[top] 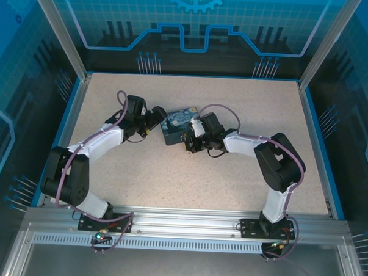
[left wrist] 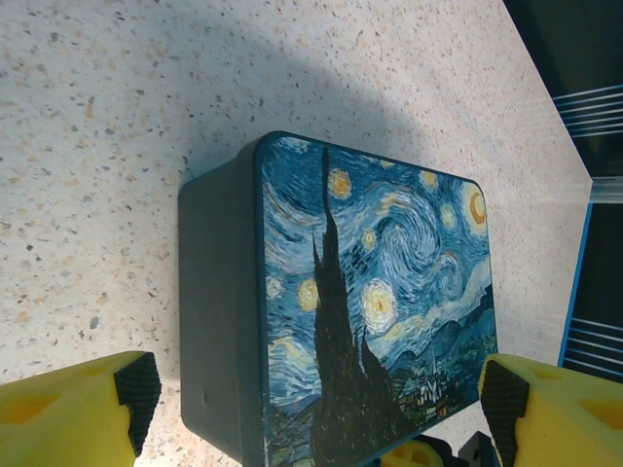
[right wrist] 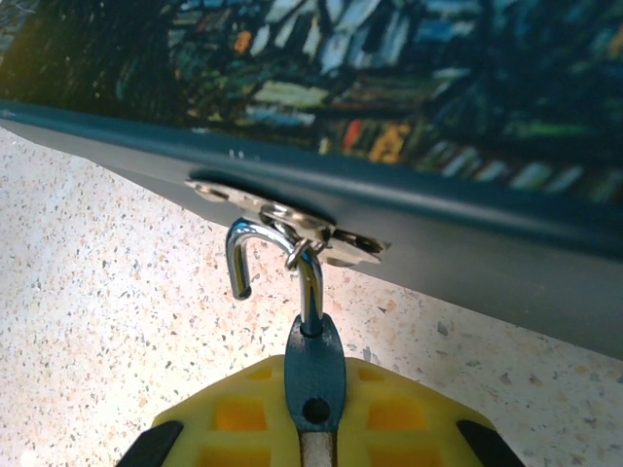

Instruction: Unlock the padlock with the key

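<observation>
Right hand closed tight at the foot of the padlock, whose shackle stands open.

The right hand (right wrist: 316, 423) is pinched shut under the blue padlock (right wrist: 313, 365), holding it out from the near side of the painted box (left wrist: 370, 292). Whether its fingers pinch the lock's base or the key in it I cannot tell. The shackle (right wrist: 237, 263) has its short leg clear of the body, so the unlocking looks done. Its long leg passes through the ring of the hasp (right wrist: 355, 243), and slipping it out is what seems left. The left hand (left wrist: 311, 389) stands wide open, off the left side of the box, holding nothing. The key itself is hidden at the fingers, and from above, lock and hasp are too small to read against the counter (top: 246, 104).
</observation>
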Controlling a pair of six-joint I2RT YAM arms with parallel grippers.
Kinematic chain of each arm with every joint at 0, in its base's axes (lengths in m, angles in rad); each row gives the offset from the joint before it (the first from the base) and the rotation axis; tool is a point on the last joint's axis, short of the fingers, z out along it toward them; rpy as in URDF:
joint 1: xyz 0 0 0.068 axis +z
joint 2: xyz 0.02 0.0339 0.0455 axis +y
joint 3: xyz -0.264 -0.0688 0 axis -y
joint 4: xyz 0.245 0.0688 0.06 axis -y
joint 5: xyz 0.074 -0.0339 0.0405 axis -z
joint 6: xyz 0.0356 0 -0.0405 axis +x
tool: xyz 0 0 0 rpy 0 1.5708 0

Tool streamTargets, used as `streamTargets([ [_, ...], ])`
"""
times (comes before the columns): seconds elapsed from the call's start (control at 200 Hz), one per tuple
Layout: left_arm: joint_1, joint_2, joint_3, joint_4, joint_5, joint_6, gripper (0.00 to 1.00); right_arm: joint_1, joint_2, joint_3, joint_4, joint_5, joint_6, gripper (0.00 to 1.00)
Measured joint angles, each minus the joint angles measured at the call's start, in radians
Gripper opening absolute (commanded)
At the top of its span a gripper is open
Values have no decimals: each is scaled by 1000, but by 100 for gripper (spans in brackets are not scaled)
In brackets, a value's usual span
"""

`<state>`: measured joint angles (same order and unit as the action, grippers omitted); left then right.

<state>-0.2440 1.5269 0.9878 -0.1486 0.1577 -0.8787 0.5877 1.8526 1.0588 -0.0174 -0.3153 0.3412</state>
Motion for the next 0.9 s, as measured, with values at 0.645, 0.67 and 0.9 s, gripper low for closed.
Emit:
streamTargets([
  [0.645,0,92,66,-128,-23,129,90,-57,29,-48,72,-153,158,0],
  [0.67,0,96,68,-130,-24,130,90,-59,32,-55,83,-161,172,0],
  [0.9,0,151,76,-131,-23,130,91,-65,35,-91,188,-194,285,0],
])
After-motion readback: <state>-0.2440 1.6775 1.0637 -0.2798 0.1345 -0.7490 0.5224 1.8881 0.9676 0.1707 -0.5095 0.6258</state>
